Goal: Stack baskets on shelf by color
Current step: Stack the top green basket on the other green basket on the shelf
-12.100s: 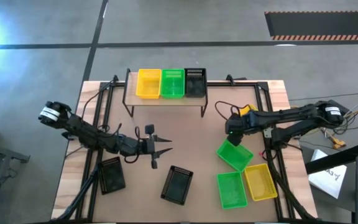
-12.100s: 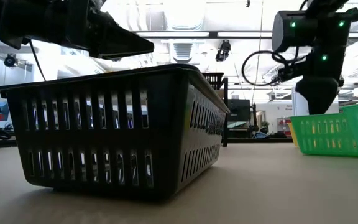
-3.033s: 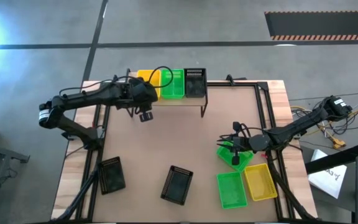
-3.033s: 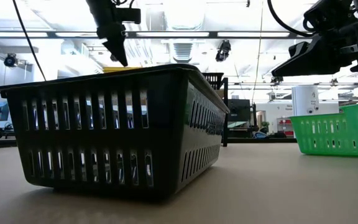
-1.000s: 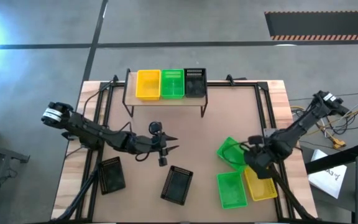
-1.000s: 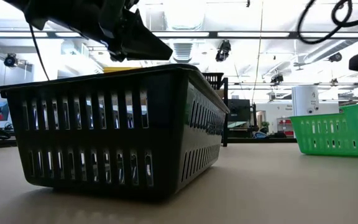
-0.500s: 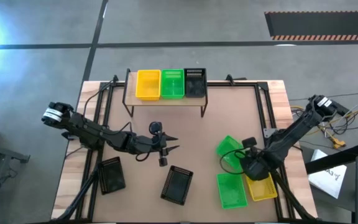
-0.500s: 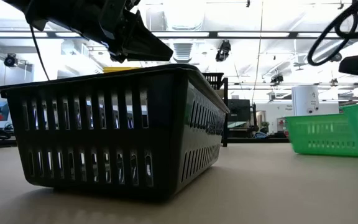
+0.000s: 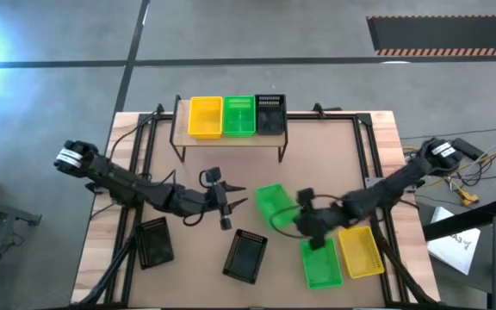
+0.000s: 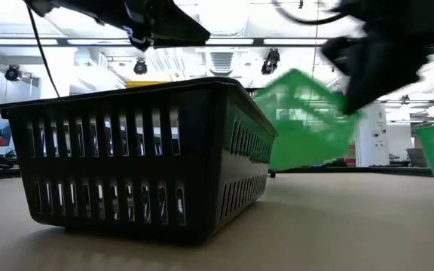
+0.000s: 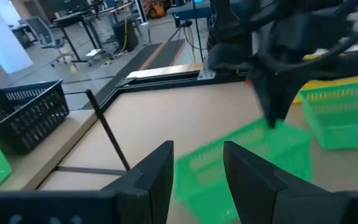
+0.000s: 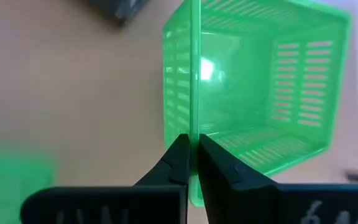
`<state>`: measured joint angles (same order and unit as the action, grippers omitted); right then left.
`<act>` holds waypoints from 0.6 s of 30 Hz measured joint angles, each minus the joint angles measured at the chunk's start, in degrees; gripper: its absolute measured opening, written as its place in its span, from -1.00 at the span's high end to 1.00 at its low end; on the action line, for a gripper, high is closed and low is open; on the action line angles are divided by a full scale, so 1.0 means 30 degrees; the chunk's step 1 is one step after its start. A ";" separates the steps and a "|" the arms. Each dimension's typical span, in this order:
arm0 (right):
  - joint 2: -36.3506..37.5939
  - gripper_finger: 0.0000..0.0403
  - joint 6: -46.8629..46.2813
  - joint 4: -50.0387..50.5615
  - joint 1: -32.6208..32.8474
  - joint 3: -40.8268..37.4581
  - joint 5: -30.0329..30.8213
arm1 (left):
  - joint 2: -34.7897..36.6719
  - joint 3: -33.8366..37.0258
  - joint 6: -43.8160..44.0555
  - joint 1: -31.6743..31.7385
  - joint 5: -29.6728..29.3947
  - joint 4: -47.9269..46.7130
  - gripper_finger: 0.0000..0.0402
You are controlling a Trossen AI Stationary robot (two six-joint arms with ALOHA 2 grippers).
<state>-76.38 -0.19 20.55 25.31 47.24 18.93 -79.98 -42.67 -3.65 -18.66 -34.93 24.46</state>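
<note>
Now the right gripper (image 9: 302, 217) pinches the rim of a green basket (image 9: 273, 205), fingers pressed on one wall. Half a second ago that basket sat near the table's (image 9: 317, 155) right edge; it has since swung to mid-table, lifted and tilted, apparently clear of the surface though the low view is smeared. Left gripper (image 9: 231, 204) hovers just beside it, fingers spread, empty. Likely a handover toward the shelf (image 9: 231, 139) at the back edge, where yellow, green and black baskets stand.
</note>
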 joint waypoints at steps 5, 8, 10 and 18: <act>-0.2486 0.93 0.1800 -0.5137 -0.2956 0.0546 -0.1581 | 0.0071 0.0289 0.0052 -0.0517 -0.0037 -0.0247 0.38; -0.4268 0.87 0.2321 -0.6373 -0.4113 0.1504 -0.1604 | 0.0071 0.0302 0.0068 -0.0673 -0.0099 -0.0495 0.38; -0.5290 0.80 0.2516 -0.6630 -0.4675 0.2425 -0.1722 | 0.0068 0.0313 0.0068 -0.0684 -0.0151 -0.0498 0.38; -0.6333 0.36 0.2523 -0.6793 -0.5535 0.3944 -0.1964 | 0.0068 0.0342 0.0076 -0.0984 -0.0765 -0.0493 0.38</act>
<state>-95.38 7.38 0.17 8.71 59.08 13.04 -79.77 -41.65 -3.42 -21.61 -37.22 22.98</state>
